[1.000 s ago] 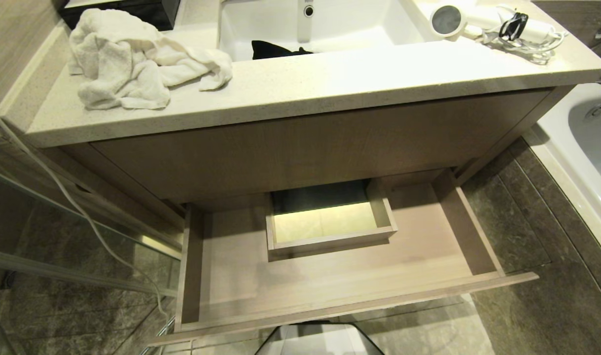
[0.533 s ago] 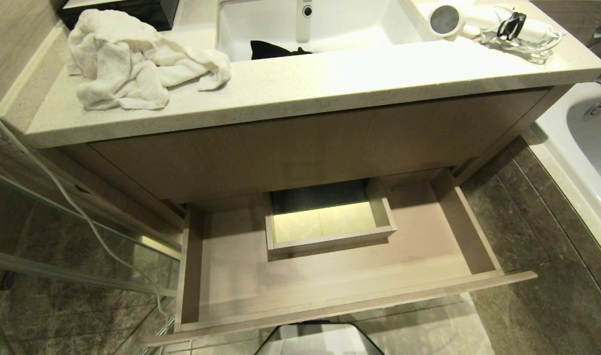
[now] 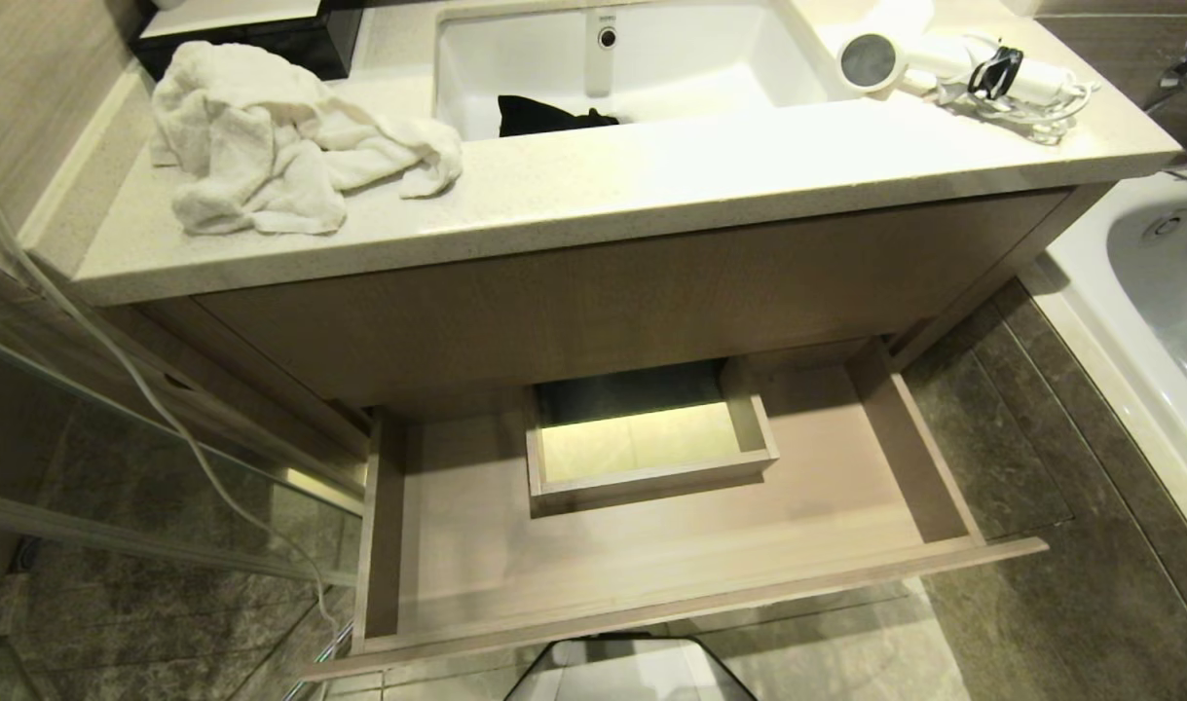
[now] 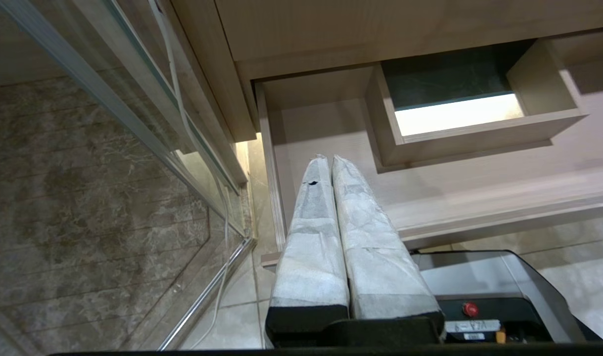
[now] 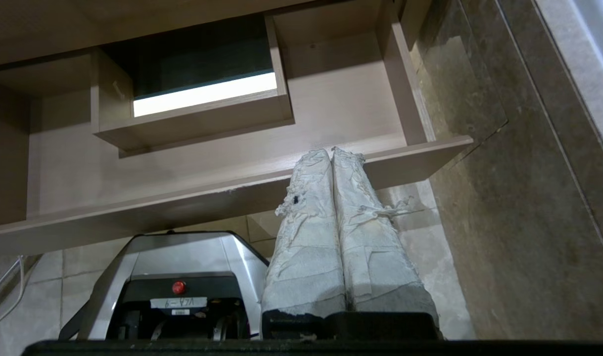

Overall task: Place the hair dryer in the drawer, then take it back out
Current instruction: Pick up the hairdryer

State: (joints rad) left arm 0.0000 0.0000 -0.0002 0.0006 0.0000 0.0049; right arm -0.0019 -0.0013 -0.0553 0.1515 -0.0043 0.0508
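Countertop — hair dryer cord tangled, drawer open.

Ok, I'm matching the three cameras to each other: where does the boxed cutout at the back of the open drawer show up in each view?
Head view: boxed cutout sits mid-frame, at the back of the drawer.
Left wrist view: cutout upper right, beyond the shut left end effector.
Right wrist view: cutout upper left, beyond the shut right end effector.
Shared landmark: the bright lit strip inside the cutout.

Head camera looks steeply down; both wrist cameras share the open drawer.
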